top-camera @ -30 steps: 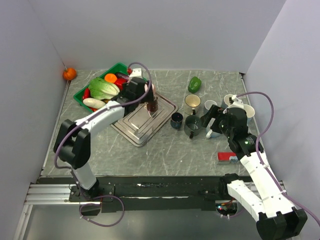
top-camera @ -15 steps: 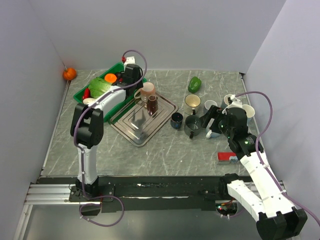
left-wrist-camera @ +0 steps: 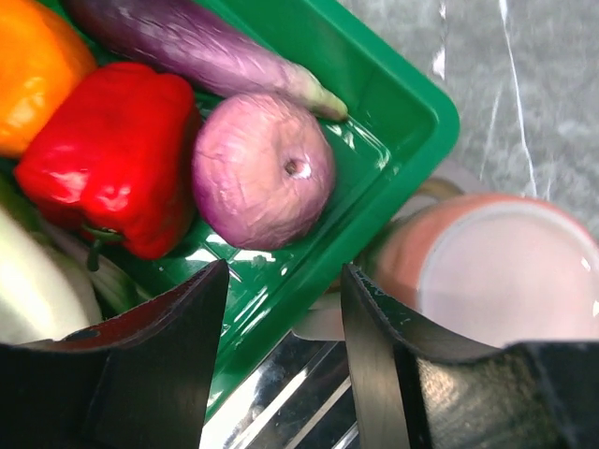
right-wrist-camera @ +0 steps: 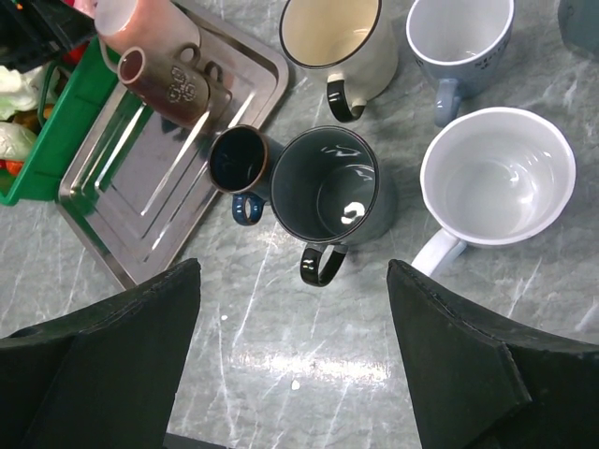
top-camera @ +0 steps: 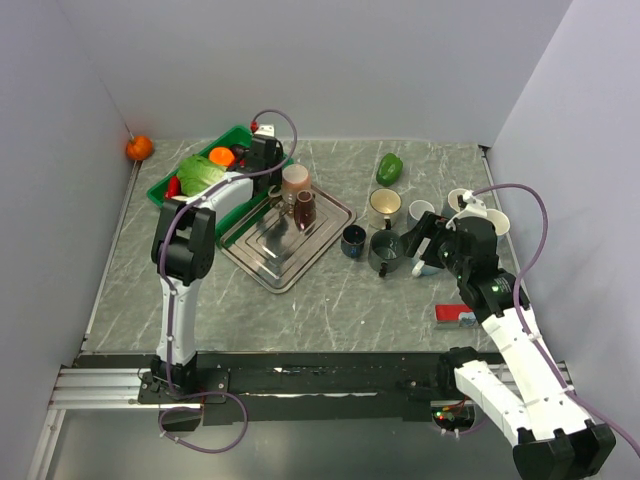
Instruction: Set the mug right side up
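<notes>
Bin (left-wrist-camera: pixel 393 84) of veg sits far left, and the left gripper (left-wrist-camera: pixel 281 309) hangs over its corner, fingers spread with nothing between them. The pink mug (left-wrist-camera: pixel 496 281) lies just past its right finger (left-wrist-camera: pixel 384 365), so it's outside the jaws, not between them. It sits on the far corner of the tray (right-wrist-camera: pixel 140 187), right against the bin or nearly so. Mug axis is vertical, base up, mouth down on the tray. The handle looks to be on the bin side, toward the gripper, but I can't be sure. A brown mug (top-camera: pixel 305 211) stands just beside it on the near side, which makes a side grasp tight. The right gripper (right-wrist-camera: pixel 292 271) is also wide apart and empty, over the upright mugs well to the right. The left arm is clearly nearer. My read is that it needs to shift right, pinch the mug wall, then roll half a turn.
</notes>
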Action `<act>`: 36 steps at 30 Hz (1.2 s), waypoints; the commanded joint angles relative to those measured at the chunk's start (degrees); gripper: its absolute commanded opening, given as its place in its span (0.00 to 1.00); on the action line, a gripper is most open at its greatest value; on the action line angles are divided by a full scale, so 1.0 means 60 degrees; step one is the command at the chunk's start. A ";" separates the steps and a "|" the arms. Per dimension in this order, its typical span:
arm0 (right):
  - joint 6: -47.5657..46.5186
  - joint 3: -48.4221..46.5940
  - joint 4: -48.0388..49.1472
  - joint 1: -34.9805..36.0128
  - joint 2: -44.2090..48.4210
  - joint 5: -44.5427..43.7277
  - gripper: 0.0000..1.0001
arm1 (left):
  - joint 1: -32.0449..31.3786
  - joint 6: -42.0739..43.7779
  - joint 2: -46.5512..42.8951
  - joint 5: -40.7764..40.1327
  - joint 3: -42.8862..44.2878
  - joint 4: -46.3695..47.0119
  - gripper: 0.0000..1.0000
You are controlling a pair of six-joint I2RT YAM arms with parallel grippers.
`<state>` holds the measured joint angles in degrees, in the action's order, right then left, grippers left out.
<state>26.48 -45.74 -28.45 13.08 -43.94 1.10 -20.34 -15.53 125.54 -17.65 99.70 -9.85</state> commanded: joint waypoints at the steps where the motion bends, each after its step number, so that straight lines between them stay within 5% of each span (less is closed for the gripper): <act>1: -0.0107 -0.0244 0.0083 -0.0027 0.0132 -0.0096 0.86 | -0.0038 0.0654 -0.0033 0.0962 -0.0032 0.0365 0.57; 11: -0.0034 -0.0156 0.0156 -0.0027 0.0073 -0.0037 0.86 | -0.0067 0.1211 -0.1204 0.2838 -0.1908 0.1508 0.55; 19: -0.0019 -0.0024 0.0259 -0.0027 0.0029 0.0050 0.85 | -0.0111 0.0933 -0.2653 0.2867 -0.3549 0.2446 0.50; 29: -0.0004 0.0049 0.0317 -0.0027 0.0029 0.0094 0.85 | -0.0287 0.1475 -0.3476 0.3453 -0.4531 0.3237 0.65; 36: -0.0048 0.0020 0.0274 -0.0027 0.0058 0.0051 0.85 | -0.0302 0.1914 -0.2686 0.4186 -0.3581 0.2140 0.72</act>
<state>26.52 -45.32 -28.34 13.08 -43.99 1.58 -22.15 -6.48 107.74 3.90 73.73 4.71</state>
